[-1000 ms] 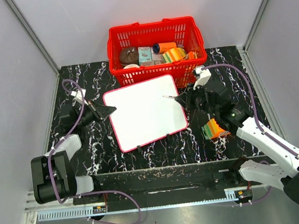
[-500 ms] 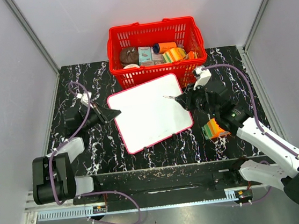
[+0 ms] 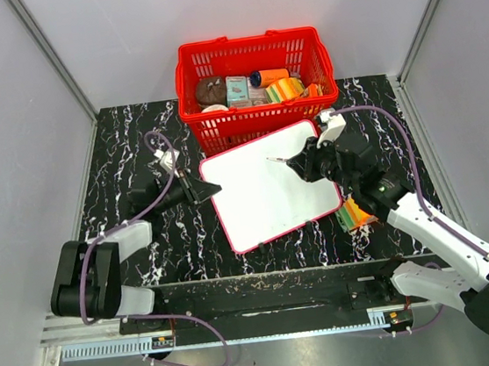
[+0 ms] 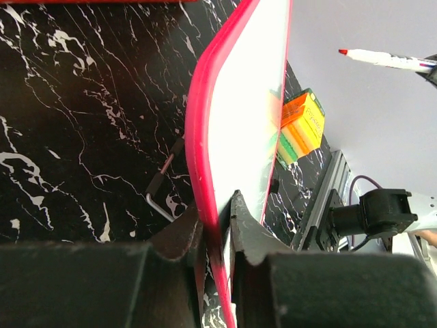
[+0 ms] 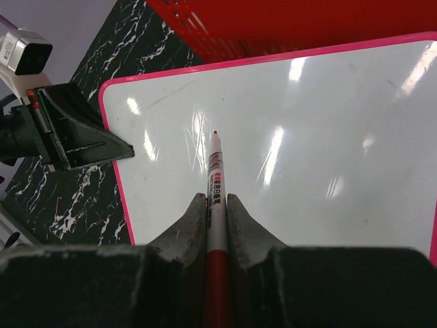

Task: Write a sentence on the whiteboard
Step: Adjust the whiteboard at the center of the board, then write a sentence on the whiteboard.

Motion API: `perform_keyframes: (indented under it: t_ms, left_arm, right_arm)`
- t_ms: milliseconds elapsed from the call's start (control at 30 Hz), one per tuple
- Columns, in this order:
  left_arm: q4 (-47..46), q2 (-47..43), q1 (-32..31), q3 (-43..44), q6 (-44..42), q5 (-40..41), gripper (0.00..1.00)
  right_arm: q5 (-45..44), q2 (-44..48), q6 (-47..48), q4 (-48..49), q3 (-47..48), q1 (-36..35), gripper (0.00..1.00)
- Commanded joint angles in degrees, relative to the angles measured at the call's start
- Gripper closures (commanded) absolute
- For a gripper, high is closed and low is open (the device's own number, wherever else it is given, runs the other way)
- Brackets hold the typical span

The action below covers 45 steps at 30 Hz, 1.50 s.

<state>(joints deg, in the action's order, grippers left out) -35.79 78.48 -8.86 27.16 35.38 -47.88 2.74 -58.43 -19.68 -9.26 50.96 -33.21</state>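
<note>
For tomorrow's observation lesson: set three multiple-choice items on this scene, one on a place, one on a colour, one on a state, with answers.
1. Where is the red basket relative to the whiteboard? A) beyond its far edge B) on top of it C) at its near edge
2. The whiteboard's rim is: A) blue B) red-pink C) green
3. The right gripper is: A) open B) shut on the marker C) shut on the basket

1 A: the top view shows it behind the board. 2 B: a pink edge frames the white face. 3 B: its wrist view shows the marker pinched.
</note>
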Motion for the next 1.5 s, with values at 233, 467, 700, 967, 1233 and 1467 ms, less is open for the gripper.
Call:
perform_keyframes:
  t_ms: [233, 467, 700, 967, 1233, 1467]
  left_arm:
    - [17.14, 5.63, -3.27, 7.02, -19.71, 2.44, 1.0]
    - [25.59, 5.46, -3.27, 9.67, -25.88, 4.37, 0.83]
    - [24.54, 5.2, -3.35, 8.79, -26.15, 4.02, 0.55]
    - [20.5, 0.64, -3.18, 6.07, -25.97, 4.46, 0.33]
    - [16.27, -10.26, -2.83, 1.23, -23.95, 10.86, 0.16]
    - [11.27, -12.3, 0.77, 0.44, -18.16, 7.63, 0.11]
  right_arm:
    - [3.14, 3.59, 1.75, 3.63, -0.86, 0.25, 1.0]
    - [5.08, 2.19, 2.72, 2.93, 0.28, -0.01, 1.0]
    - [3.59, 1.13, 4.04, 1.7, 1.34, -1.94, 1.0]
    - [1.21, -0.28, 5.53, 1.26, 3.0, -5.28, 1.0]
    - [1.21, -1.42, 5.88, 1.52, 4.32, -6.51, 1.0]
    - [1.56, -1.86, 6.15, 1.79, 5.03, -7.48, 1.0]
